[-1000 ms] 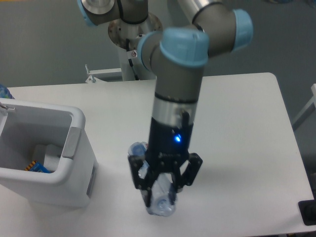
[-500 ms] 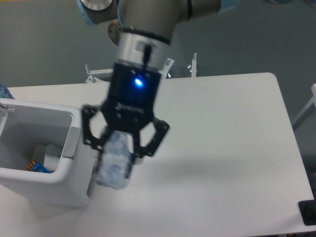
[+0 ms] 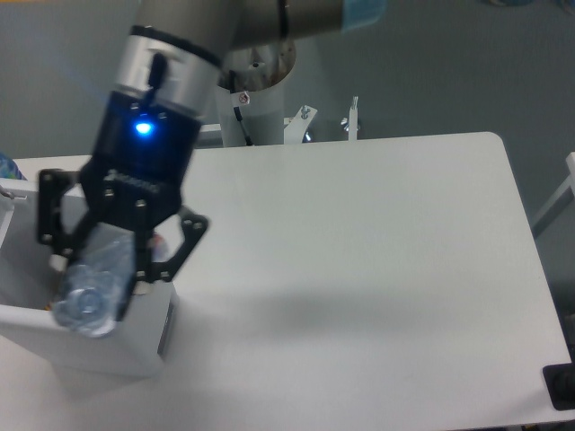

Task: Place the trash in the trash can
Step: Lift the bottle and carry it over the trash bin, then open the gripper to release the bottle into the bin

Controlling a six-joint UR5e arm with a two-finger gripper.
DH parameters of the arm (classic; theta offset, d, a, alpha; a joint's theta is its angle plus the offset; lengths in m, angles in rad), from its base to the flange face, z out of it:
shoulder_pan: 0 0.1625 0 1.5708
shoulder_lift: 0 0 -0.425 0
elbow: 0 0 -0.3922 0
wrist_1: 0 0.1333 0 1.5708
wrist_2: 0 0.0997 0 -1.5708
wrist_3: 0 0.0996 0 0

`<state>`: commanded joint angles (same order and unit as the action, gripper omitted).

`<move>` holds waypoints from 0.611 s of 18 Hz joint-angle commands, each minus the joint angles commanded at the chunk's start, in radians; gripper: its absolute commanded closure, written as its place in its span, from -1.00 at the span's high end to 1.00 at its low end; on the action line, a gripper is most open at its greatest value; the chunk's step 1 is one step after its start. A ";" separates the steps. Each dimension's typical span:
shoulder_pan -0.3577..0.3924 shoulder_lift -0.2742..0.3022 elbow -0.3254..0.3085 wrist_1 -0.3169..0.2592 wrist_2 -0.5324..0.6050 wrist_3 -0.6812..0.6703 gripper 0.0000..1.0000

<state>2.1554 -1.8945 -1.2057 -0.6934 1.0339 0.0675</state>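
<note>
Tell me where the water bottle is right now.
The water bottle is at the camera view's left edge, gripped in the hand, up over the white trash can.

A single fixed camera looks down on the scene from above and in front of the table (image 3: 377,233), tilted steeply. It faces toward 12 o'clock, where the arm's base column (image 3: 256,108) stands beyond the far table edge against a grey floor. The white tabletop fills most of the frame, its right corner rounded at 2 o'clock. The gripper (image 3: 99,274) looms large and blurred at 9 o'clock, close to the lens, over the trash can (image 3: 108,346) cut by the left edge. No second view exists.
</note>
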 joint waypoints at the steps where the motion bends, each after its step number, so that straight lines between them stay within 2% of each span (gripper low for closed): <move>1: -0.020 0.000 0.000 0.000 0.000 -0.006 -0.02; 3: -0.035 0.002 -0.017 0.000 0.005 -0.026 0.00; 5: -0.039 0.002 -0.032 0.000 0.005 -0.020 0.14; 7: -0.039 0.000 -0.043 0.002 0.003 -0.005 0.57; 9: -0.045 0.002 -0.049 0.000 0.006 -0.011 0.63; 11: -0.049 0.006 -0.060 0.000 0.008 -0.009 0.85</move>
<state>2.1062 -1.8884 -1.2655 -0.6934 1.0416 0.0583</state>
